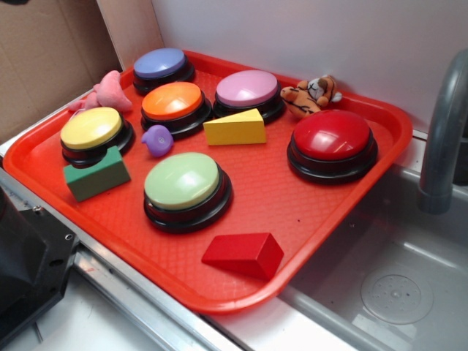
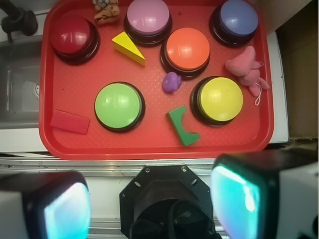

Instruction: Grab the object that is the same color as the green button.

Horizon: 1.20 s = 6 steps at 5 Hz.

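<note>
The gripper [image 2: 152, 201] hangs above the near edge of the red tray [image 2: 149, 149], its two fingers [image 2: 65, 209] spread wide and holding nothing. The green block [image 2: 182, 126] lies flat on the tray, close to the base of the yellow button [image 2: 220, 99] on its near side, and close to the green button [image 2: 118, 105] without contact. A small purple toy [image 2: 171, 81] sits just beyond the block. The yellow wedge [image 1: 235, 128] and red wedge [image 1: 243, 254] lie well apart from it.
</note>
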Tool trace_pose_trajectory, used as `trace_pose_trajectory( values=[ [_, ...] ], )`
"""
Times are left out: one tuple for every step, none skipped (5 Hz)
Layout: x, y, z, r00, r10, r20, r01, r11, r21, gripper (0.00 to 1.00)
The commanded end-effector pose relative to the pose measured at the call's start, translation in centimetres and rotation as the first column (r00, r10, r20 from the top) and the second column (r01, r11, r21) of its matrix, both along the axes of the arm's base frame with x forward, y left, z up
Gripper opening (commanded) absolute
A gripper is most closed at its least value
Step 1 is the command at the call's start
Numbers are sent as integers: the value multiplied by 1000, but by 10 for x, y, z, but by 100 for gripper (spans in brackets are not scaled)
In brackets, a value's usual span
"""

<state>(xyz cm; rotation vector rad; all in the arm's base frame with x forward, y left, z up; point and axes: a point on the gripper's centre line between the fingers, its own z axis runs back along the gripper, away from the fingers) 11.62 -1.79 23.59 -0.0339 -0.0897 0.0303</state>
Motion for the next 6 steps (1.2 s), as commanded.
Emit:
trace_pose_trajectory(
  values=[
    [0,0,0,1000,0,0,0,1000,0,100],
    [4,8,-17,998,-63,19,62,998,24,100],
    [10,14,-33,992,-123,19,122,990,66,100],
    [14,21,-57,987,-157,19,156,985,76,100],
    [14,29,-79,987,-150,63,144,986,86,100],
    [15,33,-95,981,-174,83,164,980,112,100]
  ],
)
